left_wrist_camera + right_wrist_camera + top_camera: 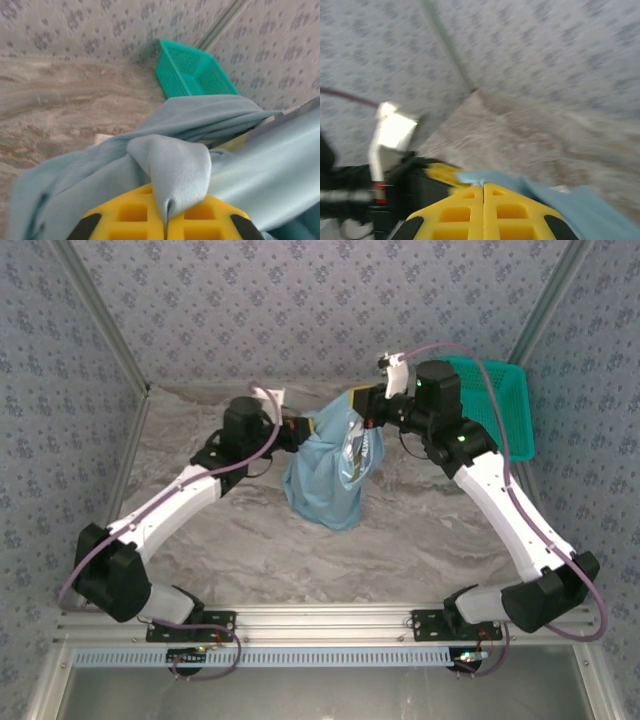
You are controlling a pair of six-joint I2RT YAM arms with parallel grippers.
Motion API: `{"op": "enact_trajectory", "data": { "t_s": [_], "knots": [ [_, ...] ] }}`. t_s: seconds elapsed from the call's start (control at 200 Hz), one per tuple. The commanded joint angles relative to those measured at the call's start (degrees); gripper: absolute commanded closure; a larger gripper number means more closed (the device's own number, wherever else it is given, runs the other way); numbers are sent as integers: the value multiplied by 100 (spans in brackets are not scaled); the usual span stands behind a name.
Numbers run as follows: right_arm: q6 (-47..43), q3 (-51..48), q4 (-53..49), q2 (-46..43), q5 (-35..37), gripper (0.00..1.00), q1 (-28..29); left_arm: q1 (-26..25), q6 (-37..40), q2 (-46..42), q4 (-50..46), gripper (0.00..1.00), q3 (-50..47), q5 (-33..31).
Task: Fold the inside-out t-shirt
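Two corners of the shirt (330, 465) are pinched up in front of you, so it hangs as a bunched light blue bundle over the middle of the tabletop (230, 540), with its lower end drooping to the marbled surface. A patch of white lettering (355, 455) shows on the side facing your right arm. Your left end effector (305, 430) grips the upper left edge; in its wrist view the yellow fingers (130, 215) are pressed together at the left end effector (167, 217), with a fold of the shirt (175, 165) pinched between them and more cloth spreading out to both sides. Your right end effector (362, 420) is at the upper right edge, just beside the left one; its wrist view is blurred, but you can see the fingers (455, 215) closed at the right end effector (483, 192), with the shirt (560, 205) coming away from the tips. A teal mesh basket (495, 400) stands in the far right corner, against the wall, well apart from the shirt.
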Motion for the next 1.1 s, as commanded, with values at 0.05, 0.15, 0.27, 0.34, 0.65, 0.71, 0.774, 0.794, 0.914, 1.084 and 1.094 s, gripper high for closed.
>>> {"op": "enact_trajectory", "data": {
  "t_s": [0.05, 0.15, 0.27, 0.34, 0.65, 0.71, 0.774, 0.794, 0.914, 1.084, 1.094],
  "knots": [
    [-527, 385, 286, -632, 2075, 100, 41, 723, -696, -1166, 1611, 100, -439, 1057],
    [-588, 325, 322, -566, 2515, 100, 140, 943, -1243, -1465, 2577, 100, -662, 1561],
    [-622, 230, 37, -308, 3138, 100, 176, 994, -1634, -1701, 3461, 100, -843, 2068],
    [-785, 202, -170, -136, 3425, 100, 180, 994, -1560, -1888, 3534, 100, -923, 2147],
    [-1616, 343, -57, 251, -1084, 100, 1289, 876, 27, -2031, -295, 100, -214, -1218],
    [-1799, 195, -139, -54, -591, 100, 1308, 1062, 38, -2168, -617, 100, -233, -2128],
    [-962, -149, 433, -384, 471, 100, 863, 1257, -46, -2378, -241, 100, -487, -2399],
    [-730, -201, 456, -428, 711, 100, 747, 1280, -66, -2415, -61, 100, -577, -2310],
    [-918, -422, 522, -374, 1186, 100, 1125, 1255, -460, -1819, 1466, 100, -527, 74],
    [-1513, -1250, 410, -423, -11, 100, 1533, 1435, -900, -1572, 2400, 100, -373, 1463],
    [-1544, -1391, 434, -454, -309, 100, 1529, 1469, -873, -1617, 2394, 100, -389, 1407]
  ]
}}
